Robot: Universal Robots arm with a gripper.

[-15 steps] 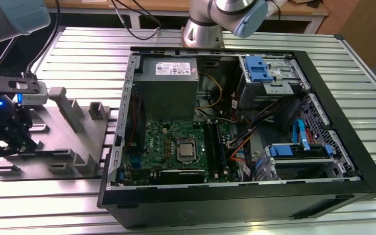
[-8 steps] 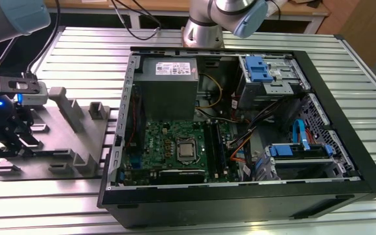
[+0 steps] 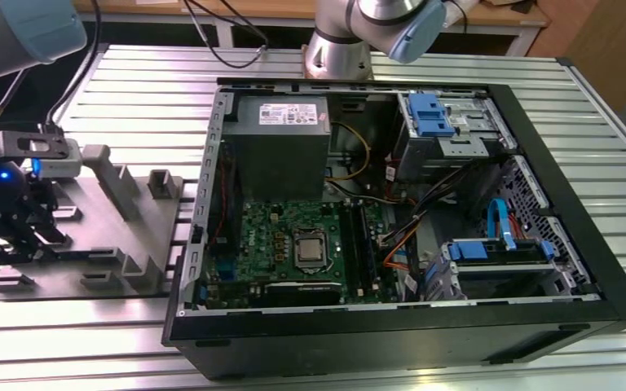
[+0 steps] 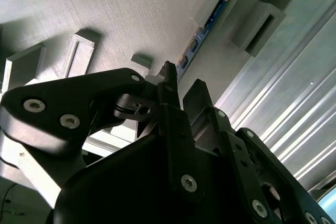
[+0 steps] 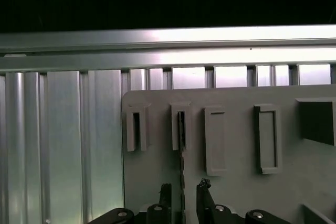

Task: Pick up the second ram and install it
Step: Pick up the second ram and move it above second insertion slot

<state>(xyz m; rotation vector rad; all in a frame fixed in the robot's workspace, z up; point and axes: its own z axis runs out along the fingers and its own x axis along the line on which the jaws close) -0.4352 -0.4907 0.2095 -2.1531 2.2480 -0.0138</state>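
Note:
The second ram [image 5: 181,145] is a thin dark stick standing on edge in a slot of the grey tray [image 5: 236,145]. In the second wrist view the ram [image 4: 206,27] shows blue and dark along the same slot. My gripper [image 5: 184,190] hangs low over the tray with one black finger on each side of the stick. A narrow gap shows between each finger and the ram, so the gripper is open. In the exterior view the gripper [image 3: 14,236] sits over the tray [image 3: 128,236] at the exterior view's left, away from the green motherboard [image 3: 291,244].
An open computer case [image 3: 400,204] lies on the slatted metal table [image 3: 128,81], with a power supply [image 3: 280,130], drive cages and cables inside. Upright grey blocks [image 3: 107,175] rise from the tray beside the gripper.

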